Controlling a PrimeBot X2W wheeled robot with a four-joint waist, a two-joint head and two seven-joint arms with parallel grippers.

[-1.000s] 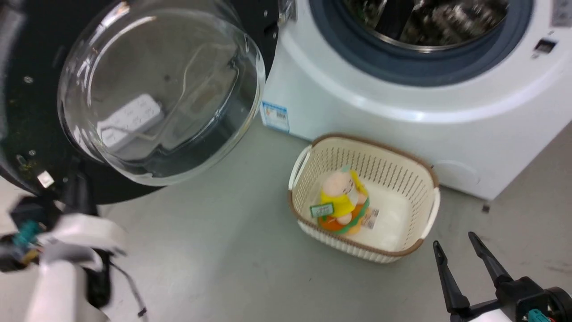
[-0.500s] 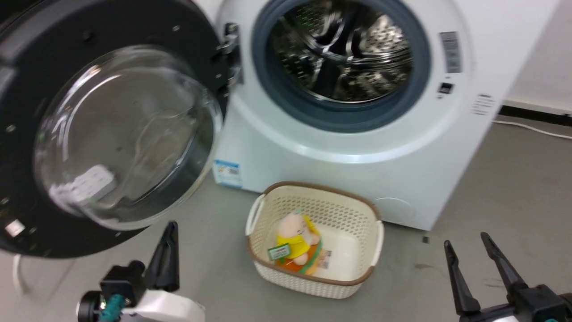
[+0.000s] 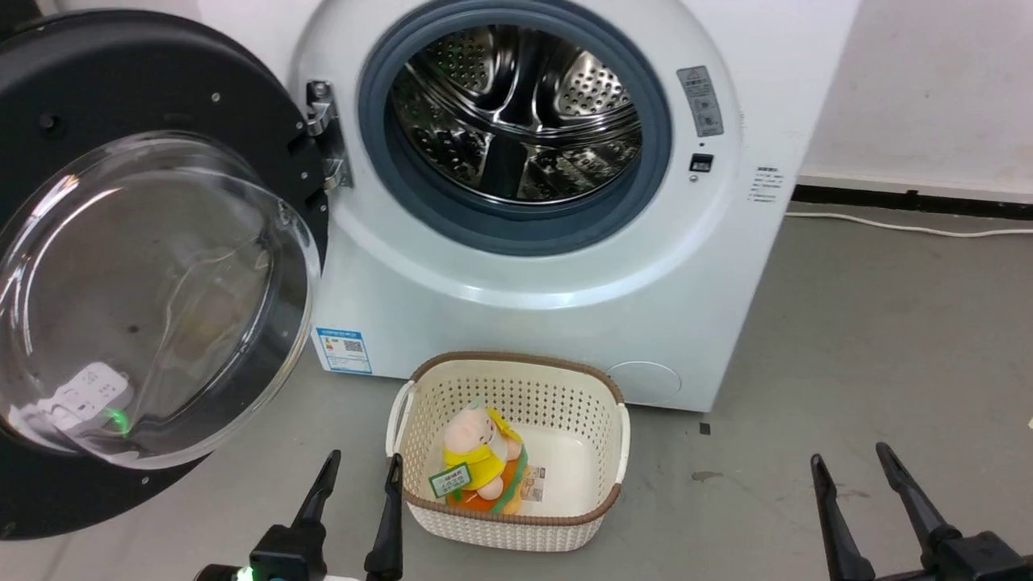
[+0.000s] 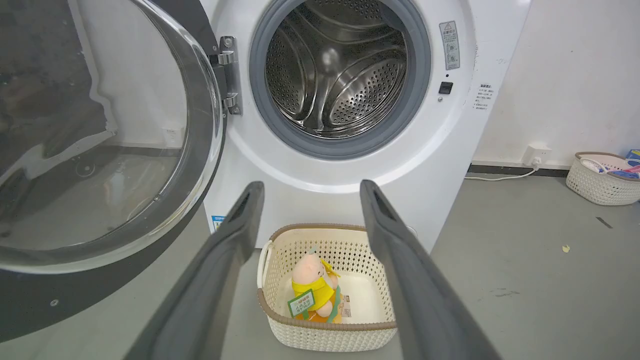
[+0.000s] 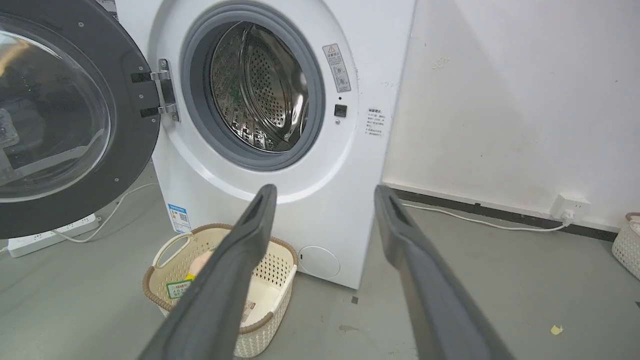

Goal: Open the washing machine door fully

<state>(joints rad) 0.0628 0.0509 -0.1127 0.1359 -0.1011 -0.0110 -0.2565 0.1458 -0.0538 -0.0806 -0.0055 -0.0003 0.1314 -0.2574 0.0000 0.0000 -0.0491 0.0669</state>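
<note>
Compared with 1.0 s ago, the left tool (image 3: 364, 458) is no longer close under the lower rim of the washing machine door (image 3: 153, 274). It now stands well apart from it, just beside the basket (image 3: 516, 365). The head camera has shifted too. The fingers of this tool are apart and hold nothing, and the right tool (image 3: 850, 453) is the same.

The door hangs upright on its hinge (image 3: 323, 137), left of the drum opening (image 3: 516, 121). It is swung wide, with the glass bowl bulging toward the robot. It is round, so it has no clear long axis.

I count 1 door, 2 tools, 1 toy (image 3: 476, 452) inside the near basket, and a second basket (image 4: 602, 180) by the wall.
</note>
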